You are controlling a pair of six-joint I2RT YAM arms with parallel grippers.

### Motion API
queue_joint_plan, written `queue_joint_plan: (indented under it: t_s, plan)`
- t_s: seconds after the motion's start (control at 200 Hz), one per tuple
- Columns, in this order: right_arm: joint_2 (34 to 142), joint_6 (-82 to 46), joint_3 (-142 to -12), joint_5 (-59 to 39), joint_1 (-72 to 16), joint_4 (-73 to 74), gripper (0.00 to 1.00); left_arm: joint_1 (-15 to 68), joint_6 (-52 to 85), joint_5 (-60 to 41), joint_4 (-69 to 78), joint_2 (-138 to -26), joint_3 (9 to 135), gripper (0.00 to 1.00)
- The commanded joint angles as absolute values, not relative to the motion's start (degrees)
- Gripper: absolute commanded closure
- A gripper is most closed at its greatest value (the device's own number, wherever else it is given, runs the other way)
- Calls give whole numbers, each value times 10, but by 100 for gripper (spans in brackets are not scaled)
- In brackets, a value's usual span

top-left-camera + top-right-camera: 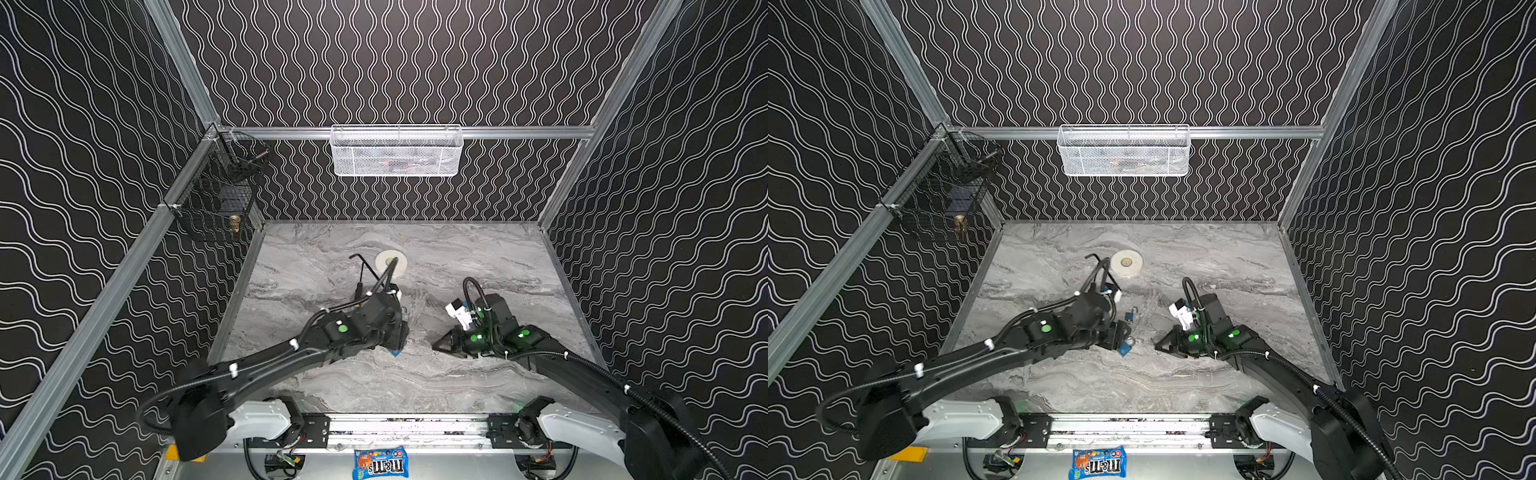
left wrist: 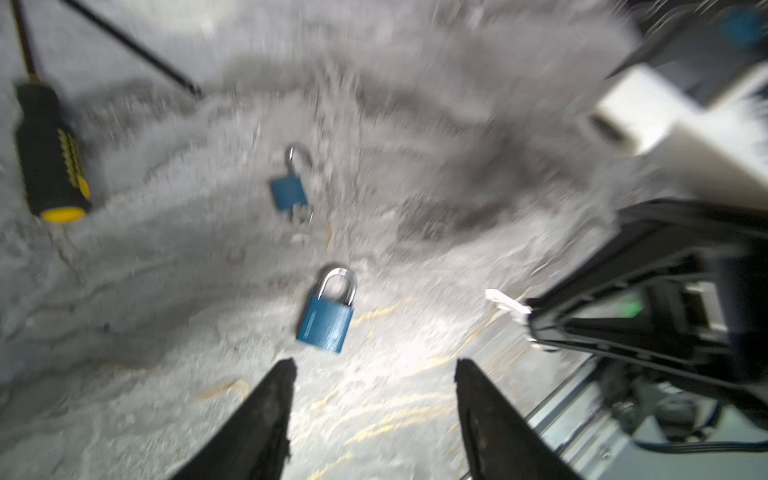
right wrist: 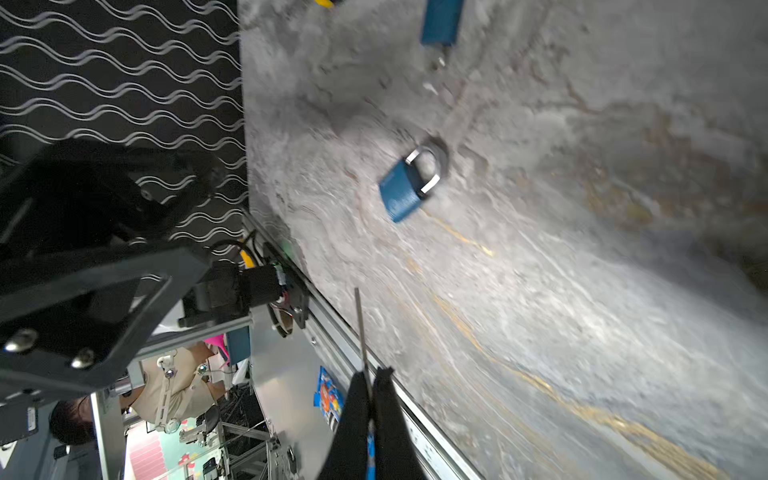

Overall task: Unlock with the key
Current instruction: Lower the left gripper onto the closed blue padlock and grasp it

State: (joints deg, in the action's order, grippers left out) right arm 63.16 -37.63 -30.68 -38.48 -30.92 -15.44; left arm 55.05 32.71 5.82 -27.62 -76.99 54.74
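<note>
padlock (image 2: 326, 318): blue, silver shackle closed, flat; left claw (image 2: 374, 363): apart; right claw (image 3: 372, 372): clamped on key (image 3: 360, 328)

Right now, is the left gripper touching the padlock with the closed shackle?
Apart. In the left wrist view the open left gripper sits short of the padlock, with bare table showing between them.

Padlock (image 2: 325, 326): matt blue body, shiny metal shackle (image 2: 352, 289); table (image 1: 457, 257) smooth grey marble-look.
</note>
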Motion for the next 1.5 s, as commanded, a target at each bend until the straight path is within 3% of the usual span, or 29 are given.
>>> queue_joint_plan:
  t_s: [0.0,0.165,0.45,0.796,1.136,1.496]
  plan:
    - [626,-386,-287,-359,-307,-163,100,557,282,67,-330,-823,570,30]
    - [614,-386,-279,-353,-297,-167,100,558,253,75,-332,-893,590,23]
    - [615,-377,-272,-365,-280,-169,100,557,255,58,-326,-979,613,22]
    - [616,-371,-259,-377,-276,-156,100,556,312,67,-329,-1014,614,28]
    - [624,-361,-257,-390,-273,-149,100,566,390,92,-347,-1021,603,42]
    - [634,-345,-262,-399,-267,-150,100,577,396,131,-391,-1056,637,35]
